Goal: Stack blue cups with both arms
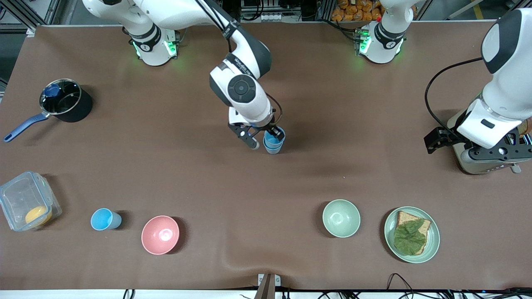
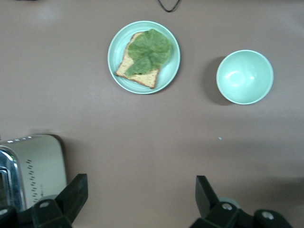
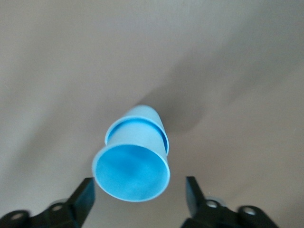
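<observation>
Near the middle of the table (image 1: 266, 74) stand 2 blue cups nested one in the other (image 1: 274, 142), upright. The right gripper (image 1: 262, 137) is at this stack, its fingers (image 3: 78, 202) spread wide on either side of the top cup's rim without touching it, so it is released. A 3rd blue cup (image 1: 105, 219) stands well apart, nearer the front camera toward the right arm's end, between a clear box (image 1: 25, 206) and the pink bowl (image 1: 160, 234). The left gripper (image 1: 478, 143) waits over the toaster (image 1: 474, 164) at its own end, fingers (image 2: 71, 197) open and holding nothing
</observation>
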Motion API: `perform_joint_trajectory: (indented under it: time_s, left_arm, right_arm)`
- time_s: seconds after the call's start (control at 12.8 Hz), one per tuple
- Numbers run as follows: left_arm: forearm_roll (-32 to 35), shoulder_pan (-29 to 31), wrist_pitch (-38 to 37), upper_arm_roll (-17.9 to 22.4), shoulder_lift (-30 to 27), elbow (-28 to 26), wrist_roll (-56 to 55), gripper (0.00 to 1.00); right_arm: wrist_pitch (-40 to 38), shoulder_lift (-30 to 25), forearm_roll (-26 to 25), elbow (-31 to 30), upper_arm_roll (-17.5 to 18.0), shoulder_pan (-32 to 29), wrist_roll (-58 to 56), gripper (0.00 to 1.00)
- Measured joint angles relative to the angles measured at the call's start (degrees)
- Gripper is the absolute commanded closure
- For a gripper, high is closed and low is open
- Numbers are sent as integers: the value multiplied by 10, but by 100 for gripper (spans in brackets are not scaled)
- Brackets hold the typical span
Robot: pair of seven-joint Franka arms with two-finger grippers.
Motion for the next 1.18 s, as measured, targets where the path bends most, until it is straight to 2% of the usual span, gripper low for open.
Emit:
perform_joint_trajectory:
  time_s: [0.08,0.31,0.39,0.63,0.86,1.18]
  left_arm:
    - [-5,-22,-12,26,-7,0,1,0]
    - [-8,-147,-36,163,-30,0,10,0]
    - [-15,-169,-39,184,-37,0,10,0]
    - [-55,-200,-47,221,-54,0,10,0]
    - [-67,-217,-62,241,-60,-1,10,0]
    - [-74,-227,-89,254,-76,-1,10,0]
  right_arm:
    - [-25,-8,-5,8,-4,-16,-22,0]
    - [-112,-40,-10,13,-9,-95,-165,0]
    - [-134,-50,-10,13,-9,-128,-228,0]
    - [-170,-75,-21,-6,-11,-214,-404,0]
    - [-170,-108,-55,-47,-11,-258,-531,0]
    - [-175,-182,-62,-77,-12,-357,-742,0]
